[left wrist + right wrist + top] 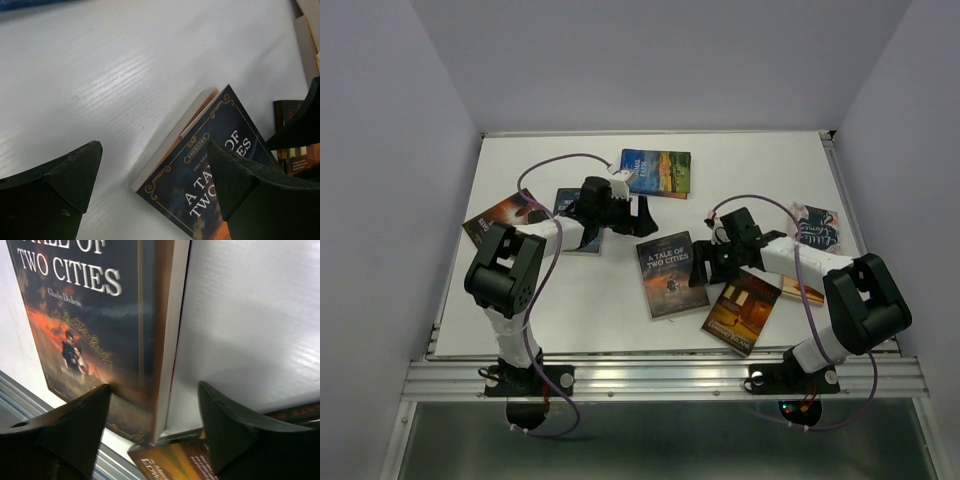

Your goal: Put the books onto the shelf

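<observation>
White table bears books scattered flat.

Top view: the left arm covers much of a blue book and 1 corner of a dark red book; both titles are too small to read. The right arm hides the near side of a pale book and all but a thin orange edge of another.

Left wrist view: the Dickens book runs off the lower edge, its title broken by a finger. A blue strip at the top edge and a pale edge at the right are cut off and cannot be identified.

Right wrist view: the Dickens title loses its first line to the top edge. An orange book shows only part of its cover.
</observation>
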Robot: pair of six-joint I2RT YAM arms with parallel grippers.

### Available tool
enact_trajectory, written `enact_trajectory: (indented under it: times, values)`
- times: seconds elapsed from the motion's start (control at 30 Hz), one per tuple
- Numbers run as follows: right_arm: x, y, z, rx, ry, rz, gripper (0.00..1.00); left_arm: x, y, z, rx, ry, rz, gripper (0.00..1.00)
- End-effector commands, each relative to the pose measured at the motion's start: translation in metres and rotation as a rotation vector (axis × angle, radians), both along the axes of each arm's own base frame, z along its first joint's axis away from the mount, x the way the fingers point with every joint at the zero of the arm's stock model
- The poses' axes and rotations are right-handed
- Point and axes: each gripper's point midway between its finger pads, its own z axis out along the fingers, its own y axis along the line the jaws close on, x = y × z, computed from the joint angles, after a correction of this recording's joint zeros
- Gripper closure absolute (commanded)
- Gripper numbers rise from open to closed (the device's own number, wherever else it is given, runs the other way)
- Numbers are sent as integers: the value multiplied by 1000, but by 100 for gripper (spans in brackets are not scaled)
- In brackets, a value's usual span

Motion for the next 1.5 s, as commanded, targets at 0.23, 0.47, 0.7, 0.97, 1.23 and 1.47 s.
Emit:
enact_trajectory:
  times: [0.23, 0.47, 0.7, 0.97, 1.23, 1.47]
  values:
    - [-5, 18, -23, 57, 82, -28, 50, -54, 18, -27, 46, 113, 61, 6]
    - [0, 40, -19, 169, 118, -22, 49, -114, -9, -37, -112, 250, -35, 9]
    - [15, 67, 0, 314, 134, -23, 44, -147, -26, -49, -186, 372, -70, 19]
    - [9, 63, -27, 295, 198, -82, 57, -167, -55, 81, -637, 210, -300, 20]
    - [29, 62, -16, 279, 116, -126, 58, -180, -56, 42, -442, 304, -261, 19]
    - [31, 63, -5, 293, 81, -115, 58, -169, -43, 13, -240, 282, -131, 45]
